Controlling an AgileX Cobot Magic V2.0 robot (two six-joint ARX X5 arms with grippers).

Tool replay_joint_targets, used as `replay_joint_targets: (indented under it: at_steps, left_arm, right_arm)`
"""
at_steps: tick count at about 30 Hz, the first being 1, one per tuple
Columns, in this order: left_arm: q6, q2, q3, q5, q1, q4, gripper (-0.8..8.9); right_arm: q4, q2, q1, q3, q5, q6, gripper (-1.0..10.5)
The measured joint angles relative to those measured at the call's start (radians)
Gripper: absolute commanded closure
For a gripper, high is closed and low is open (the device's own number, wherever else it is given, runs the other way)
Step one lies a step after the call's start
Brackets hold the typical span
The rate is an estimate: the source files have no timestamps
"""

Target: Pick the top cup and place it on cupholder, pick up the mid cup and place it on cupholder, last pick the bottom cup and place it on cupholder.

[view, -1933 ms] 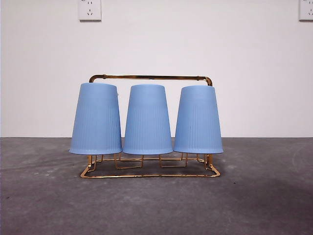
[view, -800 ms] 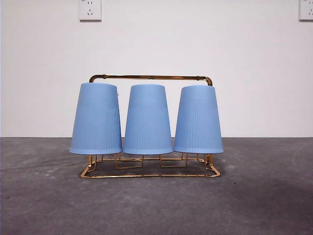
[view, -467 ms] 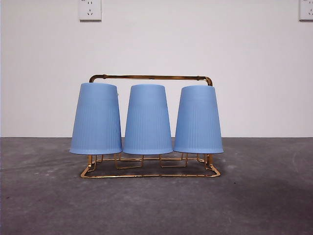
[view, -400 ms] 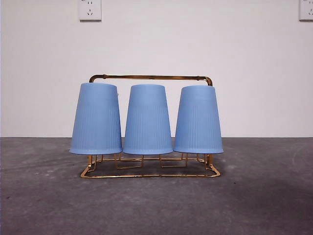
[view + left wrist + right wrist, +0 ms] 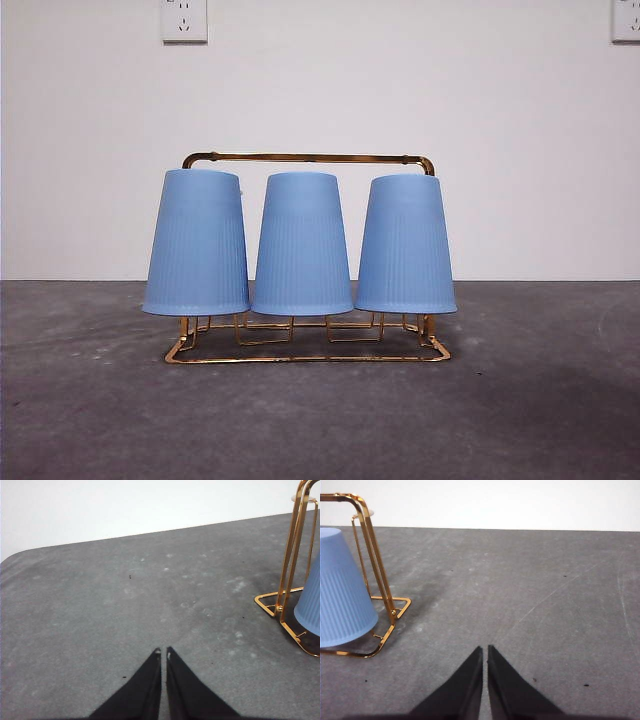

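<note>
Both empty: left gripper (image 5: 163,653) closed; right gripper (image 5: 485,649) closed

Three cups sit upside down side by side on the cupholder (image 5: 308,158): left cup (image 5: 197,243), middle cup (image 5: 302,245), right cup (image 5: 405,245). Cupholder stands on the table (image 5: 320,420), a wall (image 5: 400,90) behind.

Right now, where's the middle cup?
In the front view the middle cup sits upside down on the cupholder, centred under its handle bar, between the two other blue cups.

Grey table (image 5: 560,420), white wall (image 5: 320,80) (two sockets (image 5: 184,20), seemingly).
</note>
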Motion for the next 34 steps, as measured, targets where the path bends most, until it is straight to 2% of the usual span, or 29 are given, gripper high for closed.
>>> replay_joint_targets:
  at_steps: [34]
  left_arm:
    - [0.0,0.0,0.0,0.0,0.0,0.0,8.04]
  right_arm:
    - [0.0,0.0,0.0,0.0,0.0,0.0,9.4]
